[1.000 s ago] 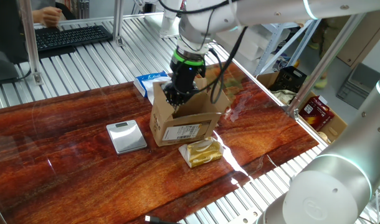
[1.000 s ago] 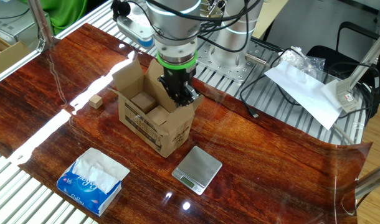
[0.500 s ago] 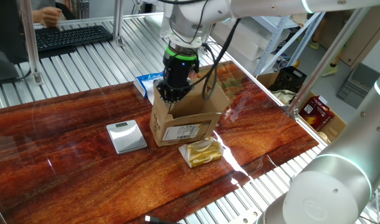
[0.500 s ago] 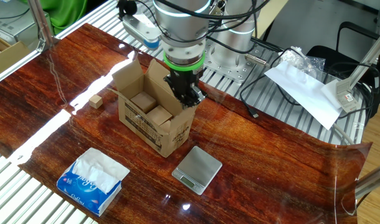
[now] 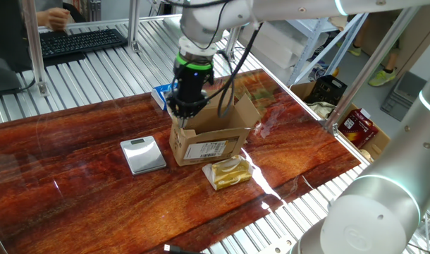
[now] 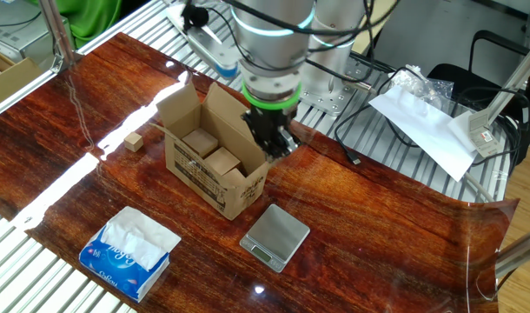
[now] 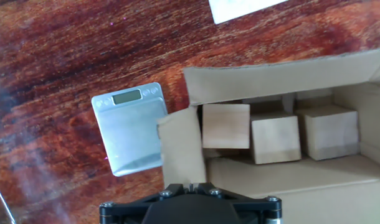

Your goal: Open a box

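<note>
The box (image 6: pixel 215 165) is seen mid-table beside the scale (image 6: pixel 274 235), flaps spread, wooden blocks (image 7: pixel 274 134) exposed. The gripper (image 6: pixel 274 146) is positioned at one flap's edge; it is closed.

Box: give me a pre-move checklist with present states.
1. Box top open, wooden blocks visible inside: ok.
2. Long flap beside the end effector folded fully outward: not ok, it stands up.
3. End effector open or shut: shut.
4. Scale apart from the box: ok.
5. Yellow packet clear of the box's label side: cannot tell, it lies very close.
</note>
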Robot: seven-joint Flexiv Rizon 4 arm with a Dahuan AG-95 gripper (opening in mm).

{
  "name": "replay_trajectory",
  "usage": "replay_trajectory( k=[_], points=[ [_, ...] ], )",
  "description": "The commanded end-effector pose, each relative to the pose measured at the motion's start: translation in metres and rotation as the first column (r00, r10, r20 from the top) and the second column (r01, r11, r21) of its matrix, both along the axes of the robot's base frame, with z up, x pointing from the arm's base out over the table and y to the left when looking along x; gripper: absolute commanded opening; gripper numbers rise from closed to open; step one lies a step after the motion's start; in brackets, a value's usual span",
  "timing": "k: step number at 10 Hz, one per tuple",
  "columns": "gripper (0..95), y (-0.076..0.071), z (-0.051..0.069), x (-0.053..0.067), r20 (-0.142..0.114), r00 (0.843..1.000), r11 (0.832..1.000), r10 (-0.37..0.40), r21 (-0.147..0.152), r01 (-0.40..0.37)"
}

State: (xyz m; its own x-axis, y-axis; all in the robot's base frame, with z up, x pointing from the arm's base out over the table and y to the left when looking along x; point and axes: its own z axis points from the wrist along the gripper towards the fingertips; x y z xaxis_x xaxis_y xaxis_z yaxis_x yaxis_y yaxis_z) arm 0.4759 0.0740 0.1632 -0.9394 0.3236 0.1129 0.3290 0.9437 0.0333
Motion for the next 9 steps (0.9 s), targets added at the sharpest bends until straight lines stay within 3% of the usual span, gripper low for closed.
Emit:
replay_trajectory(
  k=[1,4,6,9],
  points=[
    [0.0,0.008,-0.006,0.002,0.004,1.000,1.000,-0.020,-0.005,0.020],
    [0.0,0.013,-0.019,0.008,0.020,0.999,0.999,-0.031,-0.010,0.032],
    [0.0,0.016,-0.031,0.011,0.040,0.999,0.999,-0.031,-0.023,0.032],
    [0.0,0.018,-0.043,0.014,0.046,0.999,0.999,-0.017,-0.050,0.020]
  ],
)
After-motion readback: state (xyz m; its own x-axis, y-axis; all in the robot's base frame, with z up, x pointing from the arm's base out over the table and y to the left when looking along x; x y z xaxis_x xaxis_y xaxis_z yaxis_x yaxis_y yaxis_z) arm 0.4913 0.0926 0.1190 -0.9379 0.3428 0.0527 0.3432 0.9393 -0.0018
